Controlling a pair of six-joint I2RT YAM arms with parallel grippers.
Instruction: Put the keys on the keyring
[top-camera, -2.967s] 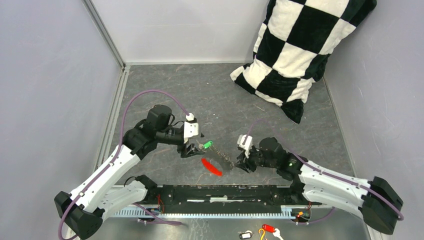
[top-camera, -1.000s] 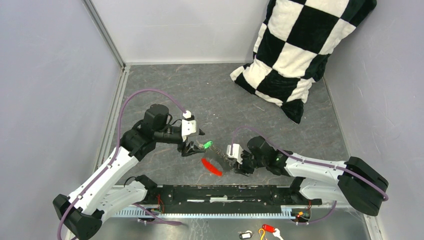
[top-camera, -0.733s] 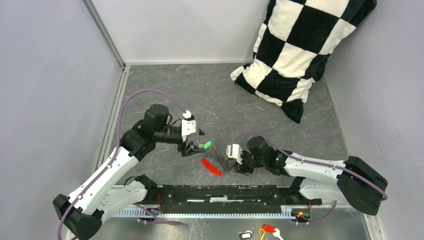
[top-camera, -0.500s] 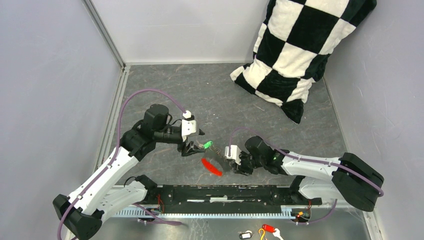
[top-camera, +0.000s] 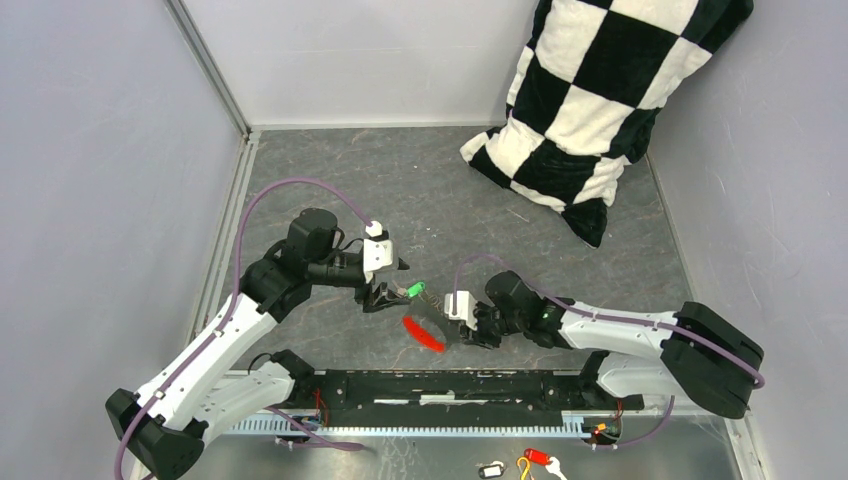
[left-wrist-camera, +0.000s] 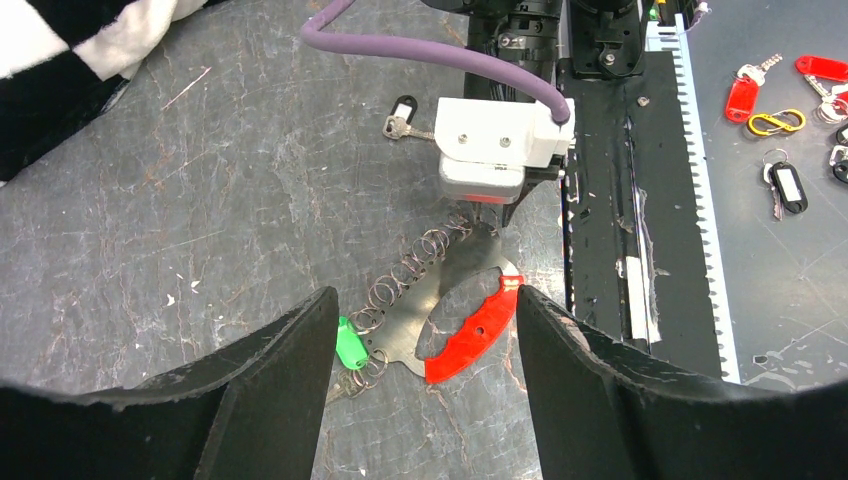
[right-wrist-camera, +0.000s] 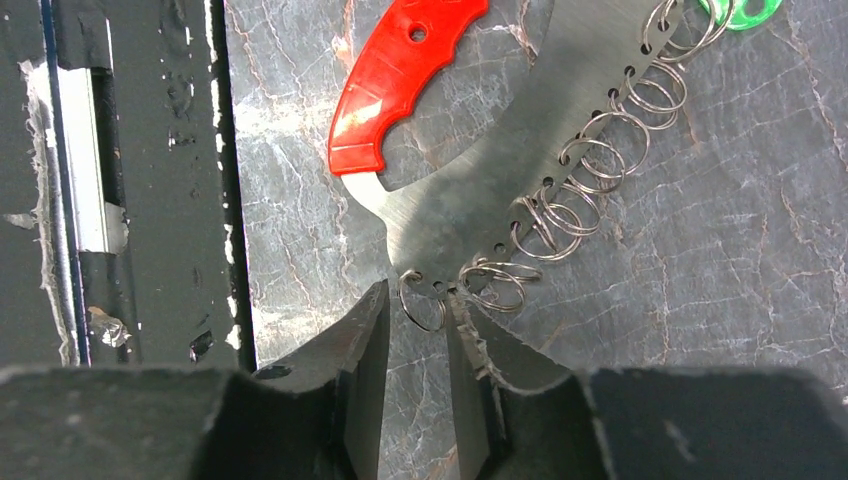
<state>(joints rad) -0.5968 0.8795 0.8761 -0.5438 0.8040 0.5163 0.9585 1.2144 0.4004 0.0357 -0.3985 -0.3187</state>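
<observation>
The black rail runs hard by the right claw, while bare grey table lies open as far as the checkered pillow. From above that claw hides its own tips. Its wrist camera shows them set close about the end loop of the keyring, near the red handle; clamped or not, I cannot tell. The left claw gapes wide over the chain, gripping nothing, with the green key just beside one finger.
</observation>
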